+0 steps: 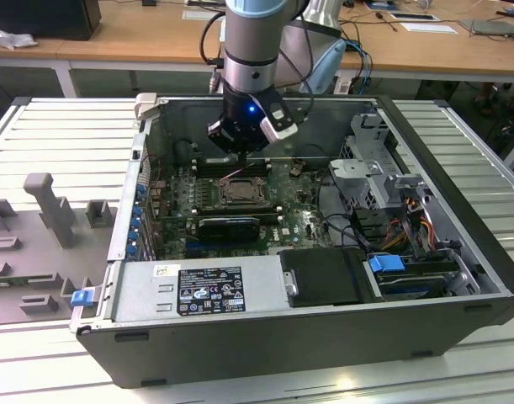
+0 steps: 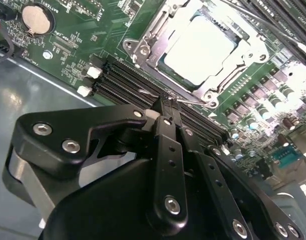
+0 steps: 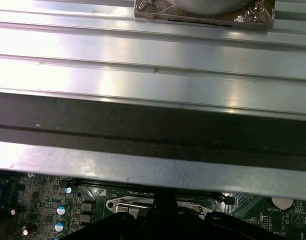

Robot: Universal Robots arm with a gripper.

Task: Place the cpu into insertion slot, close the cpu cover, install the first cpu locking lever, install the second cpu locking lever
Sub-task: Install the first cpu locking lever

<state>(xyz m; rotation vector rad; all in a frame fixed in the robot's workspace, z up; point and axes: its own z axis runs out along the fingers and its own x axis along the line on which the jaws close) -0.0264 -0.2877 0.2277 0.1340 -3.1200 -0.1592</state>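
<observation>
The insertion slot (image 1: 238,192) sits mid-motherboard inside the open computer case. In the second wrist view the cpu (image 2: 203,42) lies in it, pale face up. The grey metal cpu cover (image 2: 157,31) lies flat around the cpu like a frame. My gripper (image 1: 240,151) hangs just behind the socket in the exterior view. Its black fingers are shut together, and the gripper (image 2: 168,103) has its tips at a thin wire locking lever (image 2: 194,101) running along the socket's edge. Whether the wire is pinched or only touched is unclear.
Black memory slots (image 2: 125,80) lie between my fingers and the socket, with a coin battery (image 2: 37,19) further off. A long black card (image 1: 230,227), the power supply (image 1: 198,290) and a drive cage (image 1: 383,177) crowd the case. Grey fixtures (image 1: 46,202) stand on the ribbed table.
</observation>
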